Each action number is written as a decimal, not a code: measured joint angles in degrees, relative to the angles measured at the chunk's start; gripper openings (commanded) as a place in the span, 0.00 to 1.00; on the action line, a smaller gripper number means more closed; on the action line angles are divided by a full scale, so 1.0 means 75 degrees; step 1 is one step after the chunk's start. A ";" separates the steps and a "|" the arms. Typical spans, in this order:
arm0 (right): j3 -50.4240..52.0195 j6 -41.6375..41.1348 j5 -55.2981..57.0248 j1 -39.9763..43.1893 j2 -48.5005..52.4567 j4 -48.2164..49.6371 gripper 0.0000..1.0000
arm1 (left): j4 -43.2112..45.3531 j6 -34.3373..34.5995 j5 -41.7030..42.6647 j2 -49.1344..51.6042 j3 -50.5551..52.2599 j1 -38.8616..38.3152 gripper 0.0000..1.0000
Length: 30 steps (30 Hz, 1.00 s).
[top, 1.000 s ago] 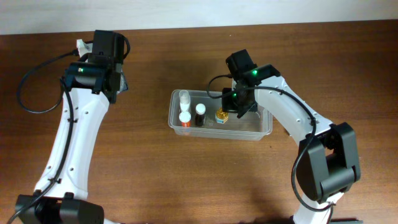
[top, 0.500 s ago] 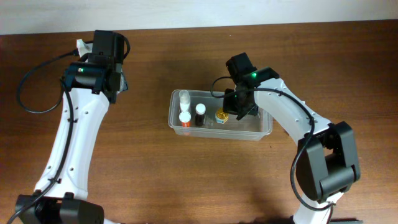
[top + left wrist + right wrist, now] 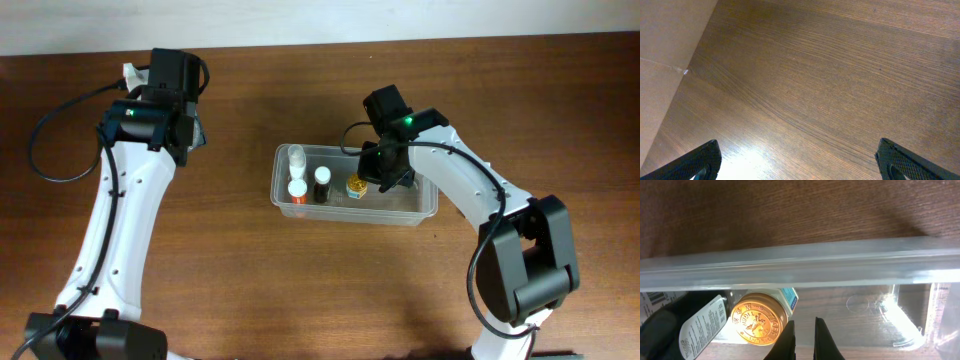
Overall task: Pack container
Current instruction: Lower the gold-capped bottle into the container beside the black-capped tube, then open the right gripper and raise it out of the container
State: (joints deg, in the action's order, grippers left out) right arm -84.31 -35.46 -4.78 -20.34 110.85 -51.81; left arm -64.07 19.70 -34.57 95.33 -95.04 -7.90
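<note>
The right gripper [image 3: 804,338], fingers closed on nothing, hangs over the container [image 3: 800,262] just beside a gold-lidded jar [image 3: 759,320]; the left gripper [image 3: 797,162] stands wide open

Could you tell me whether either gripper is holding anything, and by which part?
Nothing is held. The left gripper is open over bare table; the right gripper is shut and empty, beside the gold-lidded jar inside the container.

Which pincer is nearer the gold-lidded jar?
Right. The right pincer is close beside the gold-lidded jar in the container; the left pincer hangs over bare table, far from it.
</note>
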 measured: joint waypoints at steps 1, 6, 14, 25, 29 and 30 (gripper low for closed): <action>0.0003 -0.0050 0.0000 0.0000 0.0006 0.0000 0.07 | 0.0000 0.0000 0.0000 0.0000 0.0000 0.0000 0.99; 0.0003 -0.0201 -0.0003 0.0000 0.0198 0.0006 0.07 | -0.0003 0.0000 0.0000 0.0000 0.0000 0.0000 0.99; 0.0003 -0.0268 -0.0015 0.0000 0.0323 0.0064 0.07 | -0.0003 0.0000 0.0000 0.0000 0.0000 0.0000 0.99; 0.0003 -0.0233 -0.0510 0.0000 0.0323 0.0224 0.08 | -0.0003 0.0000 0.0000 0.0000 0.0000 0.0000 0.99; 0.0003 -0.0169 -0.0638 0.0000 0.0329 0.0230 0.08 | -0.0003 0.0000 0.0000 0.0000 0.0000 0.0000 0.99; 0.0003 -0.0149 -0.0650 0.0000 0.0329 0.0230 0.08 | -0.0003 0.0000 0.0000 0.0000 0.0000 0.0000 0.99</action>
State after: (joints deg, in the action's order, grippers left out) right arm -84.29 -36.58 -9.65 -20.34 113.32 -50.09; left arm -64.10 19.70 -34.57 95.33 -95.04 -7.90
